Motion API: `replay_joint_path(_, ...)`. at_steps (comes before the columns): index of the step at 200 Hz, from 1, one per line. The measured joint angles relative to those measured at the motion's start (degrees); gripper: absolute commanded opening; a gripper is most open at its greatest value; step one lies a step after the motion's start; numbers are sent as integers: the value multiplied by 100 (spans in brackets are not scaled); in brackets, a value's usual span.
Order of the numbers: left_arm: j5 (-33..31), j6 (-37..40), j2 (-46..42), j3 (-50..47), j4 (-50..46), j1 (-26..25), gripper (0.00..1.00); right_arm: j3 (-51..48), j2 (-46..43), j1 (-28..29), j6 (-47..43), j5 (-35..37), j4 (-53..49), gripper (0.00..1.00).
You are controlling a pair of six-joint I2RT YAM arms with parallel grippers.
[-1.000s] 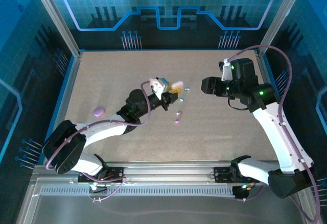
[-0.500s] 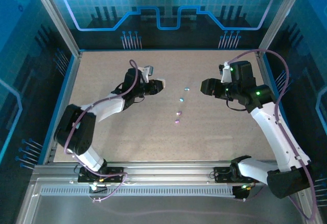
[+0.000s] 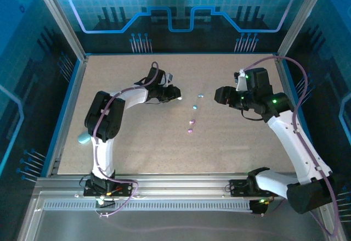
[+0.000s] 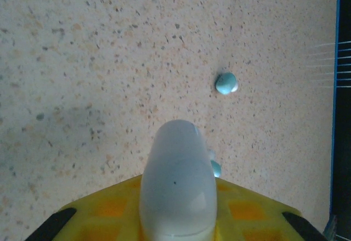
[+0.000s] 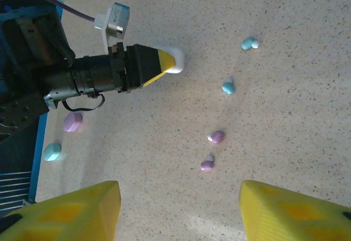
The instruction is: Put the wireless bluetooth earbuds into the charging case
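The left tool [image 3: 174,93] is clamped on a white charging case [image 4: 178,183], whose rounded end sticks out past the yellow fingertips over the desk [image 3: 137,147]. The step in hand looks like bringing that case to the loose buds. To do it well, lower the case straight onto bare desk short of the buds and seat it flat before letting go. Avoid any sideways sweep, since the smooth shell could flick a small bud away. Whether the lid is open I cannot tell. One teal earbud [image 4: 216,168] lies near the case's tip, its edge hidden behind the shell in the left wrist view, and a second teal earbud [image 4: 225,83] lies further ahead. The purple earbuds [image 5: 217,136] lie off to the side, nearer the arm bases. The right tool [image 5: 178,211] faces the buds from the other side, jaws well apart and empty.
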Motion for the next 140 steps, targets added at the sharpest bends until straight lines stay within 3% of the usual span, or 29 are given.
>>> replay_joint_path(80,146,-61,649,450,-341,120,27,-39,-35,0,186,-4,4,61)
replay_joint_path(140,107,2,734,553,-601,164,38,-39,-4,0,190,-4,7,61)
